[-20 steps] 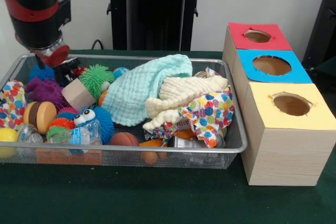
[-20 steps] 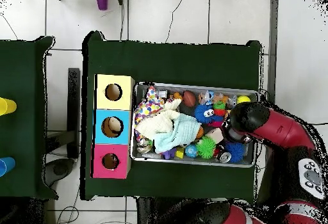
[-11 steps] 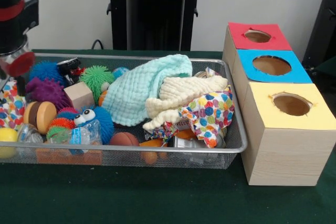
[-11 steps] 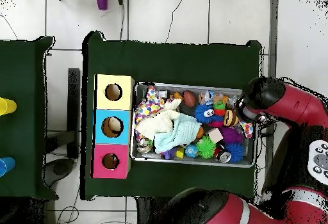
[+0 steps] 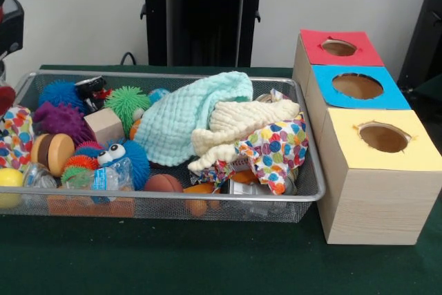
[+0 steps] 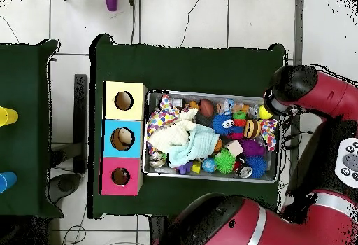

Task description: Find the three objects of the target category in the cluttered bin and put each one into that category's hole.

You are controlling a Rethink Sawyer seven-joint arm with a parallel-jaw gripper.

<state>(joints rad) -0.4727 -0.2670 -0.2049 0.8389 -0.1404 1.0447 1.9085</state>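
Note:
A wire mesh bin (image 5: 173, 198) holds a jumble of toys and cloths. A mint cloth (image 5: 186, 115), a cream cloth (image 5: 242, 126) and a polka-dot cloth (image 5: 276, 150) fill its right half. Its left half holds green (image 5: 126, 101), blue (image 5: 59, 93) and purple (image 5: 59, 119) spiky balls, a wood block (image 5: 103, 126) and a blue googly-eyed ball (image 5: 128, 157). Only an edge of my gripper (image 5: 5, 94) shows at the picture's far left. From above, the arm's head (image 6: 294, 92) hangs over the bin's outer end (image 6: 280, 127).
Three wooden boxes with round holes stand beside the bin: red (image 5: 338, 48), blue (image 5: 357, 86), yellow (image 5: 383, 137). A wooden disc (image 5: 54, 153), a yellow ball (image 5: 8, 177), a brown ball (image 5: 162, 183) and a clear bottle (image 5: 103, 177) lie along the bin's near side.
The arm has pulled away from the spiky balls towards the bin's outer end, sliding almost out of the front view. The toys in the bin lie as before.

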